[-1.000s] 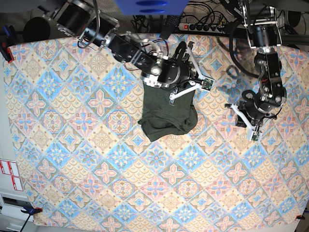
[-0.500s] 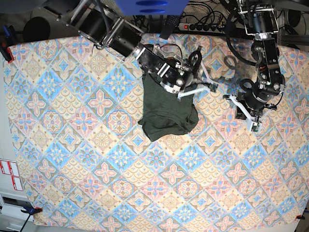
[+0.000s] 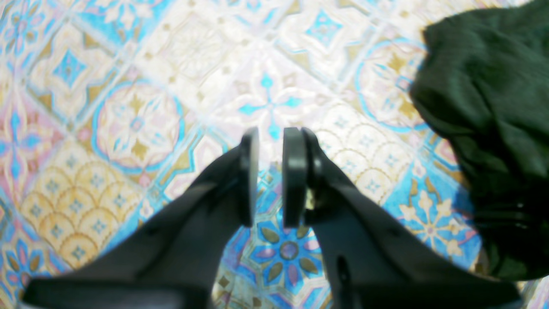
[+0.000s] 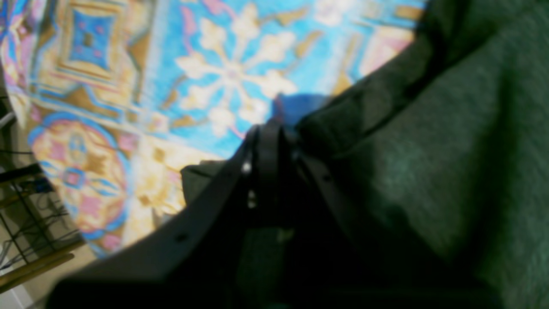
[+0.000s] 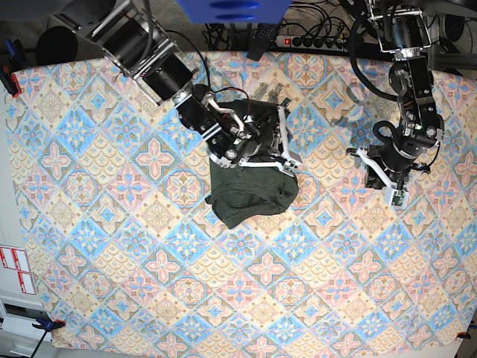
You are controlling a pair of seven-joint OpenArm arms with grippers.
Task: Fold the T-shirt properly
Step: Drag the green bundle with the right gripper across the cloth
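Your T-shirt (image 5: 250, 195) lies in a dark green bunch near the middle of the patterned tablecloth (image 5: 112, 246), a little toward the far edge. It is crumpled, with folds and thick edges, not flat.

Your right gripper (image 4: 268, 141) is down on the far part of the shirt. Its two fingers are pressed together with no gap between them. In the right wrist view the green cloth lies right against the fingers on one side and also shows below them, but the picture is blurred, so you cannot tell if any fabric is pinched between them. In the base view this arm (image 5: 160, 71) reaches in from the far left corner, and its wrist covers the upper end of the shirt.

Your left gripper (image 3: 270, 176) hangs over bare tablecloth, well apart from the shirt, which shows only at the right edge of the left wrist view. Its fingers (image 3: 250, 176) stand a little apart, with a narrow gap, and they hold nothing.
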